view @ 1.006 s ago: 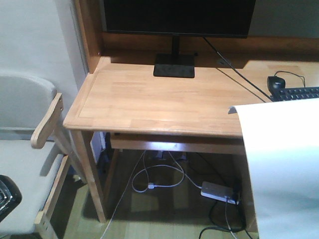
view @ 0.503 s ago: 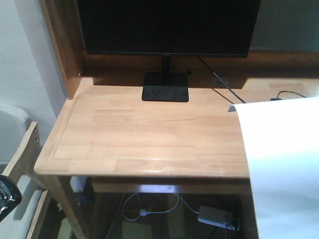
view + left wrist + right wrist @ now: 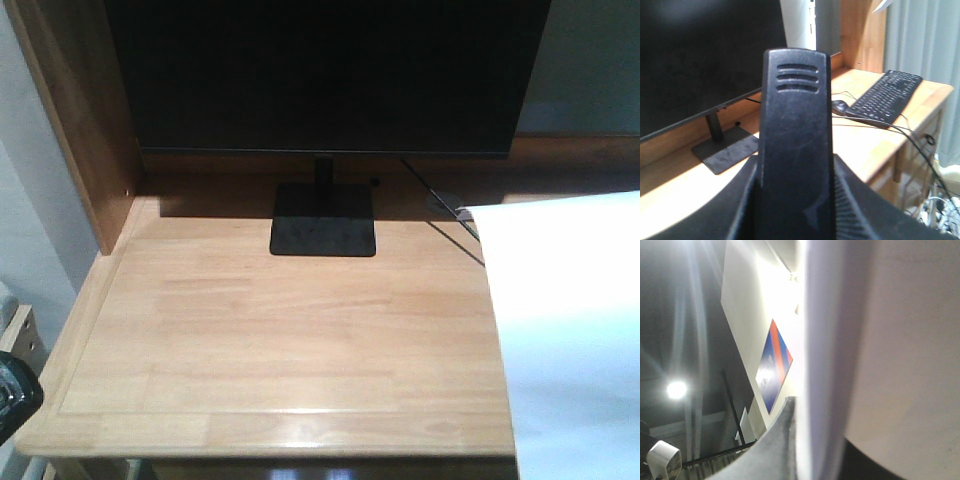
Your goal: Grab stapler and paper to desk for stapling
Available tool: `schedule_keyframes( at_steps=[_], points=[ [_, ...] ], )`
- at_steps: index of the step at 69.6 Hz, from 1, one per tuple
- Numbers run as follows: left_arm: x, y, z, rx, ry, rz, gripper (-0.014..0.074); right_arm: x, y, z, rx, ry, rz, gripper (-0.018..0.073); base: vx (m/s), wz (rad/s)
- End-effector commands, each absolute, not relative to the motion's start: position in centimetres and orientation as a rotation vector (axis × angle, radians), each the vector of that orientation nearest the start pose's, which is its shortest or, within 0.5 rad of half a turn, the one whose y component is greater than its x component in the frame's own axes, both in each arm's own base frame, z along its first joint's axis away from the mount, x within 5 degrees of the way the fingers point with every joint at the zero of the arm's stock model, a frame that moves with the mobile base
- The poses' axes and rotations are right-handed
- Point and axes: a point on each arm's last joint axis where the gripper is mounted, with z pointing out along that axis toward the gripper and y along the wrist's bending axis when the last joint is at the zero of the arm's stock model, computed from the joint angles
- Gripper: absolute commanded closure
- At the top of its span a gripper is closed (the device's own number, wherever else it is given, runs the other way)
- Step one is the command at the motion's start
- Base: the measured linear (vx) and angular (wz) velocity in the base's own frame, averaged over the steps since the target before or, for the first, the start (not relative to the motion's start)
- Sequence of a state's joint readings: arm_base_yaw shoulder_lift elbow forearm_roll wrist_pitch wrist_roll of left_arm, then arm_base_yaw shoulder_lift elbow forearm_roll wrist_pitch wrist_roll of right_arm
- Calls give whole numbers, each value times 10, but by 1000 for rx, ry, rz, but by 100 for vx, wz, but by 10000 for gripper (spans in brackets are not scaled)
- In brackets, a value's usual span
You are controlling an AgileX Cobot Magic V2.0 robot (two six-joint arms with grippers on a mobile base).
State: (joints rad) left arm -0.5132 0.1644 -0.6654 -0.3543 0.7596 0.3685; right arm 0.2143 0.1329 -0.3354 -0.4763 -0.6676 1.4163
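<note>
The left gripper (image 3: 796,212) is closed on the stapler (image 3: 796,125), whose long axis points straight ahead toward the monitor (image 3: 320,70); the right gripper (image 3: 807,450) pinches one edge of the paper (image 3: 570,330), held up at the right. The desk (image 3: 280,330) lies ahead and below both, its bare stretch nearer the left arm, so the stapler probably goes down there

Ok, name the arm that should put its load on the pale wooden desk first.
Right, probably. Its blank white paper sheet overlaps the right side of the pale wooden desk in the front view, with bare wood beside it. The black elongated stapler, held by the left arm, belongs on top of the sheet afterwards.
</note>
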Motion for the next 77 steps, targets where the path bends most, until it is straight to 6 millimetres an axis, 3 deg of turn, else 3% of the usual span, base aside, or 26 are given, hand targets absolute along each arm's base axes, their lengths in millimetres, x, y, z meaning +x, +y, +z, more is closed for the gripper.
schedule_keyframes(
  at_steps=[1,77],
  points=[
    [0,-24,371,623,1475,-541,603,4,27,370,-10,726,1288,565,22,-1],
    [0,-24,371,624,1477,-541,603,4,27,370,-12,726,1288,565,10,0]
  ],
)
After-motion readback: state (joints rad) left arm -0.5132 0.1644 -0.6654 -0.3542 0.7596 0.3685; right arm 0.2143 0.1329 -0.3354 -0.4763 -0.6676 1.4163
